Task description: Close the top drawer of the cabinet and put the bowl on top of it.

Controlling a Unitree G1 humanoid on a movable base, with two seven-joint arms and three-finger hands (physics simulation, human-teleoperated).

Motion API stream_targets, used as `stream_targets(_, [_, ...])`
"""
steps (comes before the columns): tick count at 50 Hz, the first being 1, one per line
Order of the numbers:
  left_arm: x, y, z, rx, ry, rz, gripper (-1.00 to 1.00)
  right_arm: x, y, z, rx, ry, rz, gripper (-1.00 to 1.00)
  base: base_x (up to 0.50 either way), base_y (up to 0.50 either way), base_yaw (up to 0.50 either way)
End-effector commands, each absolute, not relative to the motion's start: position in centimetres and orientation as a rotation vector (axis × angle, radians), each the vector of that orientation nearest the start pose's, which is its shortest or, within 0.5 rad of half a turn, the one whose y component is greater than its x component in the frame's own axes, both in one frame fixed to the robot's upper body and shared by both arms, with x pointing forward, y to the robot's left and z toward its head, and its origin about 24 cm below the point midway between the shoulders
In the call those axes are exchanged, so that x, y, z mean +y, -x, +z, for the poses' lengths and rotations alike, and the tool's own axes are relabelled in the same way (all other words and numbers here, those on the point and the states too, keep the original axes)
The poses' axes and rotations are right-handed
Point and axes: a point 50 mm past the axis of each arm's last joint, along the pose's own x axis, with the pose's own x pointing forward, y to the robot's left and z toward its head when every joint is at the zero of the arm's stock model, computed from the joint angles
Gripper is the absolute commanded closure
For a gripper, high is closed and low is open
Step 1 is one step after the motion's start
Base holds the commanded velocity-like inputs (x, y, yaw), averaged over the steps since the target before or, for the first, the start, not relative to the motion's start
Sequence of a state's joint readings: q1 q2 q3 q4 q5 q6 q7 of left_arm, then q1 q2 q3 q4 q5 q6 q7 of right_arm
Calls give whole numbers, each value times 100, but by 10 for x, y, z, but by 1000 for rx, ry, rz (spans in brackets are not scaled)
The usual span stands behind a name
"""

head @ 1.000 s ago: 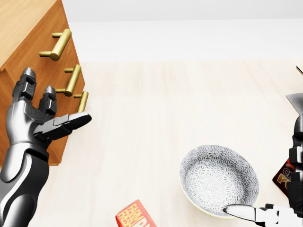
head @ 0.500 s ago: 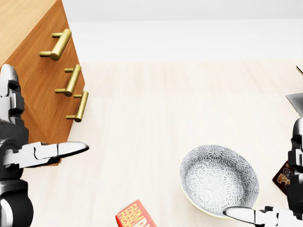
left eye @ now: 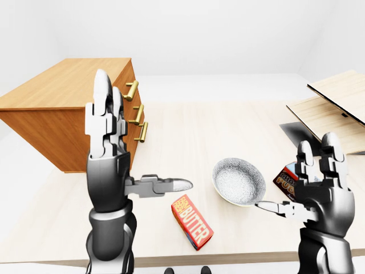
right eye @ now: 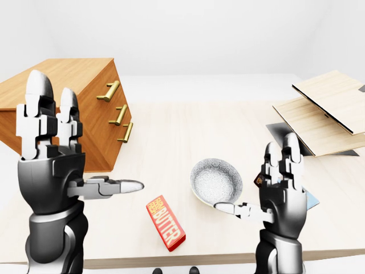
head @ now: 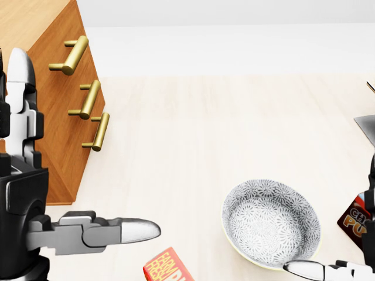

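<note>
I am holding both hands up over the table (left eye: 188, 128), and neither one is holding anything. My left hand (left eye: 108, 165) is standing tall with its fingers spread and its thumb sticking out sideways. My right hand (left eye: 322, 188) is doing the same thing, lower down. The bowl (left eye: 238, 181) is sitting on the table near the edge closest to me, toward the right side in the left-eye view. My right thumb tip is pointing at its rim, but I cannot tell if it is touching. The cabinet (left eye: 68, 103) is standing at the left edge of the table, well apart from the bowl. Its three gold handles (head: 73, 54) are lining up in a row, so I think the top drawer (head: 64, 35) is looking shut, though I am not sure. That means I am getting ready to pick up the bowl. To do it well, I should be bringing my right hand down so the thumb is going inside the rim and the fingers are going under the outside. Then I should be squeezing gently and keeping the bowl flat. I should be watching out for the butter box (left eye: 193, 221) and the dark box (left eye: 283, 178) just beside the bowl, so I am not bumping them.
</note>
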State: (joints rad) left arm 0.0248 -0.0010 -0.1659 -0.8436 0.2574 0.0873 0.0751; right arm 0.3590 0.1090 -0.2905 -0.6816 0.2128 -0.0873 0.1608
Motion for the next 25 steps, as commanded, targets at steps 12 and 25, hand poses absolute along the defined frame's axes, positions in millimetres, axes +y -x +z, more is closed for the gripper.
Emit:
stream_targets(12, [89, -166, 230, -892, -376, -38, -100, -217, -140, 124, -417, -113, -219, -100, 0, 0, 0])
stream_targets(25, [69, -169, 227, -873, -522, -75, -100, -229, -108, 170, -543, -99, -260, -100, 0, 0, 0])
